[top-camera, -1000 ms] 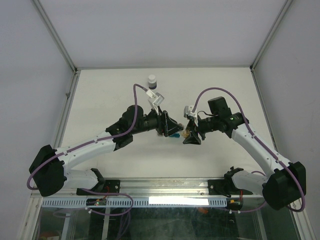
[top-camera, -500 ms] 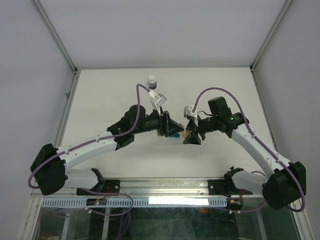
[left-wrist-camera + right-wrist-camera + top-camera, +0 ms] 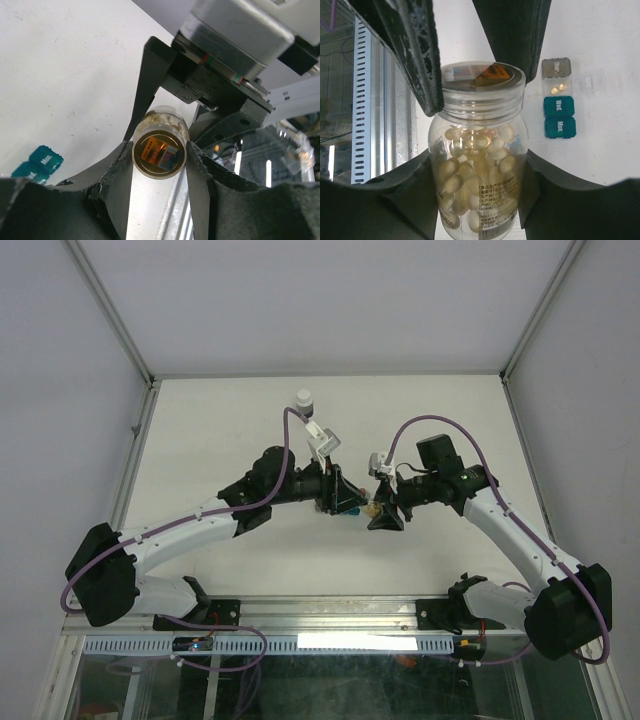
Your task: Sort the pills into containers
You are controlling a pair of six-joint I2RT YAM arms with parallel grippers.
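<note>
Pill bottle [image 3: 480, 125] clear glossy plastic, paper label. Softgels [image 3: 475, 165] glossy, translucent amber. Right gripper [image 3: 479, 167] fingers [image 3: 390, 195] matt black, grainy plastic. Teal organizer cells [image 3: 559, 117] at 3 o'clock, smooth plastic. Table [image 3: 600, 60] matt white.

Bright, even overhead light, faint shadows; wrist views blur at near edges.

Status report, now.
Left gripper shut on cap, right gripper shut on bottle. Cap on. Two pills in organizer's open cell. No obstruction seen.
</note>
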